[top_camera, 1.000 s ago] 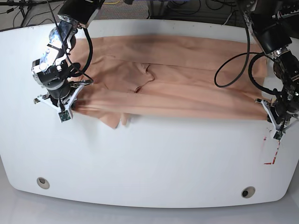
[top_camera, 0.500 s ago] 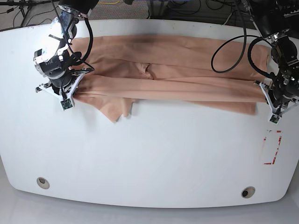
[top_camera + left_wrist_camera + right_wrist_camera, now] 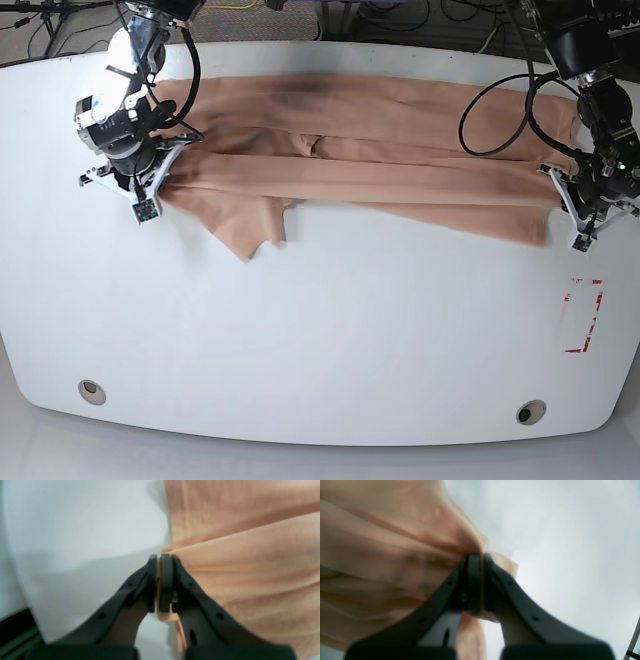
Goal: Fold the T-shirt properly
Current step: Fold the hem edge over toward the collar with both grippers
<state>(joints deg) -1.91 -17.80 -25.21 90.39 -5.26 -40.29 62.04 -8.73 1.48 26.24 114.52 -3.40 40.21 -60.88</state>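
Across the far half of the white table (image 3: 320,340) the T-shirt (image 3: 380,150) lies stretched, its two ends pinched by the left gripper (image 3: 160,562) and right gripper (image 3: 478,560), jaws closed tight on fabric, apparently keeping the fold edge taut.

I see the peach T-shirt (image 3: 380,170) stretched as a long band across the table's twelve o'clock side, folded lengthwise on itself, its upper layer taut from nine to three o'clock, a loose flap drooping toward seven o'clock.
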